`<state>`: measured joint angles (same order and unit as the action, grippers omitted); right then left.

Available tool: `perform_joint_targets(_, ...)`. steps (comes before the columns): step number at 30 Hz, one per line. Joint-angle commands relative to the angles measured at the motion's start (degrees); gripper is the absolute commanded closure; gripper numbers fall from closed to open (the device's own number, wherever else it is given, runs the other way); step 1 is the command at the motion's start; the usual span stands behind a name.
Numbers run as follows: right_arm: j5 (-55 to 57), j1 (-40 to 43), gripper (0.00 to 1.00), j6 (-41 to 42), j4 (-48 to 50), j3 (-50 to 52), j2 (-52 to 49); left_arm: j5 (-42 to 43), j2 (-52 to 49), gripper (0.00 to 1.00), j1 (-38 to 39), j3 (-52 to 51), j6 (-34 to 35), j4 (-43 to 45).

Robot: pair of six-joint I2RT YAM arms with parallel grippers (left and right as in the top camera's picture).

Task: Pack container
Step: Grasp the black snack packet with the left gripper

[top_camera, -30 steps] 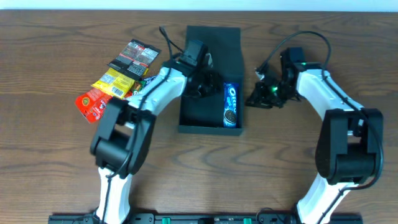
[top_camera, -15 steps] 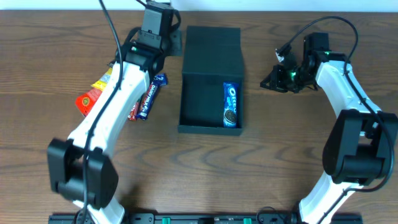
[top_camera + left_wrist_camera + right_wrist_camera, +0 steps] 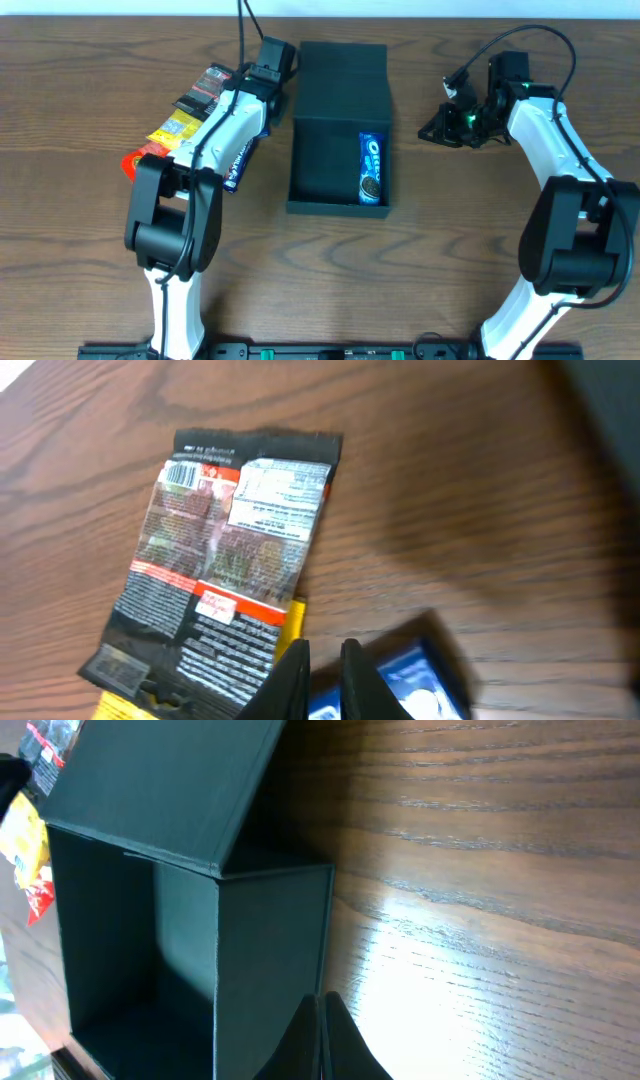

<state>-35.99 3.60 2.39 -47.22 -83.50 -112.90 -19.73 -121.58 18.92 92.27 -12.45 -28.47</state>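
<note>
The container [image 3: 318, 160] is a dark open box in the middle of the table, its flap lid [image 3: 342, 65] lying flat behind it. A blue Oreo packet [image 3: 372, 168] lies inside along the right wall. My left gripper [image 3: 258, 95] hovers just left of the box over the snack packets. In the left wrist view its fingers [image 3: 325, 660] are almost together, hold nothing, and sit above a blue packet [image 3: 420, 675]. My right gripper [image 3: 438, 130] is shut and empty to the right of the box. In the right wrist view [image 3: 322, 1010] it points at the box's side wall [image 3: 270, 960].
Loose packets lie left of the box: a black one [image 3: 205, 88] [image 3: 235, 550], a yellow one [image 3: 178, 130], a red one [image 3: 135, 165] and a blue one [image 3: 238, 162]. Cables trail from both wrists. Bare wood lies in front of the box.
A second ago my left gripper was inside the box. It swung out to the far back left, then came down over the packets. My right gripper drew back to the right, then held still.
</note>
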Motion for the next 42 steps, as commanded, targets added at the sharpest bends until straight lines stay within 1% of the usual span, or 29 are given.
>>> perform_joint_targets(1,0.00,0.24,0.98,0.39,0.11,-0.90,-0.22,-5.51,-2.21,0.86,-0.26,-0.26,-4.98,0.07)
perform_joint_targets(5,0.20,0.24,0.98,0.74,0.11,-0.90,-0.22,-5.97,-3.80,0.81,-0.63,-0.26,-7.13,0.00)
perform_joint_targets(6,0.46,0.24,0.98,0.83,0.09,-0.90,-0.22,-5.99,-4.28,0.76,-0.63,-0.26,-7.67,0.09)
perform_joint_targets(9,1.33,0.24,0.98,1.86,0.11,-0.90,-0.22,-6.75,-5.14,0.67,-0.76,-0.26,-9.84,1.60)
perform_joint_targets(15,1.33,0.24,0.99,1.86,0.11,-0.90,-0.22,-8.35,-7.39,0.65,-1.79,-0.26,-9.92,3.43)
perform_joint_targets(19,1.33,0.24,0.99,1.88,0.13,-0.90,-0.22,-12.41,-8.41,0.64,-1.79,-0.26,-11.02,6.19)
perform_joint_targets(23,1.46,0.24,0.99,2.34,0.13,-0.90,-0.22,-12.15,-8.44,0.63,-2.12,-0.26,-11.58,8.68)
perform_joint_targets(27,1.49,0.24,0.99,2.51,0.15,-0.90,-0.22,-10.05,-8.96,0.60,-2.62,-0.26,-11.56,9.33)
perform_joint_targets(34,1.49,0.24,0.99,2.51,0.15,-0.90,-0.22,-10.78,-11.21,0.56,-2.89,-0.26,-11.63,10.54)
perform_joint_targets(35,1.49,0.24,0.98,2.51,0.15,-0.90,-0.22,-10.75,-11.34,0.56,-2.91,-0.26,-11.63,10.82)
perform_joint_targets(36,1.49,0.24,0.98,2.51,0.15,-0.90,-0.22,-10.75,-11.50,0.59,-2.95,-0.26,-11.61,11.06)
perform_joint_targets(37,1.49,0.24,0.98,2.51,0.15,-0.90,-0.22,-10.75,-11.80,0.69,-3.04,-0.26,-11.63,11.13)
perform_joint_targets(38,1.49,0.24,0.98,2.51,0.15,-0.90,-0.22,-10.75,-11.96,0.84,-3.17,-0.26,-11.63,11.13)
perform_joint_targets(39,1.49,0.24,0.98,2.51,0.15,-0.90,-0.22,-11.06,-12.13,0.90,-3.26,-0.26,-11.67,11.06)
perform_joint_targets(40,1.49,0.24,0.98,2.54,0.13,-0.90,-0.22,-12.13,-12.13,0.94,-3.26,-0.26,-11.82,11.04)
perform_joint_targets(42,1.49,0.24,0.98,2.56,0.13,-0.90,-0.22,-14.23,-12.13,0.94,-3.23,-0.26,-12.11,11.87)
